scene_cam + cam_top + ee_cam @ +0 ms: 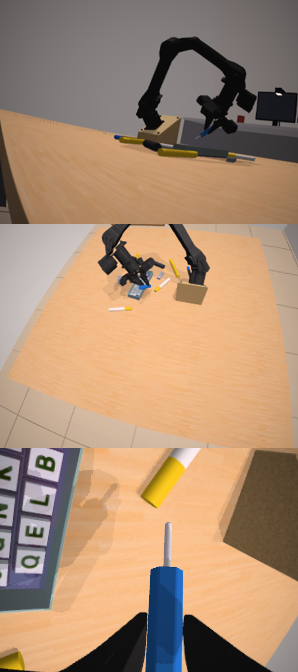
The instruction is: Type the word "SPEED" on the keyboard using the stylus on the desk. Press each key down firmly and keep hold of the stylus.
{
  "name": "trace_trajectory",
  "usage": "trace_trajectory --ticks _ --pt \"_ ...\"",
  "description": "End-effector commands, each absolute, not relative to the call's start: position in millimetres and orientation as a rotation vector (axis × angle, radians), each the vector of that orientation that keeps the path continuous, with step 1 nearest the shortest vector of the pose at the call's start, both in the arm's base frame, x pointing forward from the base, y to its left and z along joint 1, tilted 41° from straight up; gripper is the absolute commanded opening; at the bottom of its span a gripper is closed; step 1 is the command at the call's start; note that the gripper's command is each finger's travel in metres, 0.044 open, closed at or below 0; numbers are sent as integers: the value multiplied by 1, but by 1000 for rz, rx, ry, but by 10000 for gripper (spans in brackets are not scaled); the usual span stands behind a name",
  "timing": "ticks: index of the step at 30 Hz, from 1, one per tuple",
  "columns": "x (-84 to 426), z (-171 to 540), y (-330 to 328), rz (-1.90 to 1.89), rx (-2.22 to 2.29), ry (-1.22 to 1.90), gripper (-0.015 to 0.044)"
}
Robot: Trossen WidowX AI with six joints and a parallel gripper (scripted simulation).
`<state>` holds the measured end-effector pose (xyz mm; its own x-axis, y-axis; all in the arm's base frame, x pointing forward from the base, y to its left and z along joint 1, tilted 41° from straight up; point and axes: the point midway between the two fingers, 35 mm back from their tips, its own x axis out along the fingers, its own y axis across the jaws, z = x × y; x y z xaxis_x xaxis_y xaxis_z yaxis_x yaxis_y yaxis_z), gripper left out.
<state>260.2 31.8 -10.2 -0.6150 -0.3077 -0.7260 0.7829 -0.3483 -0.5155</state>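
Note:
The stylus (145, 287) (205, 132) (166, 598) has a blue body and a thin pale tip. My gripper (146, 285) (210, 129) (165, 621) is shut on its blue body. The tip points forward in the wrist view and slants downward in the exterior view, in the air. The keyboard (135, 292) (201, 150) (25, 601) lies on the desk below, partly covered by the gripper in the top view. In the wrist view it is at the upper left, with keys B, L, E and Q showing along its edge. The tip is to the right of them there, above bare desk.
A white and yellow marker (162, 285) (164, 482) lies beside the keyboard; another (120, 309) lies nearer the camera in the top view. A yellow stick (174, 268) and a small grey block (160, 276) lie near. The arm's base block (191, 293) (265, 508) stands right.

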Motion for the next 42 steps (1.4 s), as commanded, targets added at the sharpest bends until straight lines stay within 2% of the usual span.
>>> trace_trajectory --ticks 1,14,27,42 --pt "268 2 24 -1952 756 1292 0" --pt "286 46 -12 -1617 1023 1608 0" --pt "295 96 -55 -1158 1240 1695 0" --pt "291 73 -79 -1135 1246 1693 0"
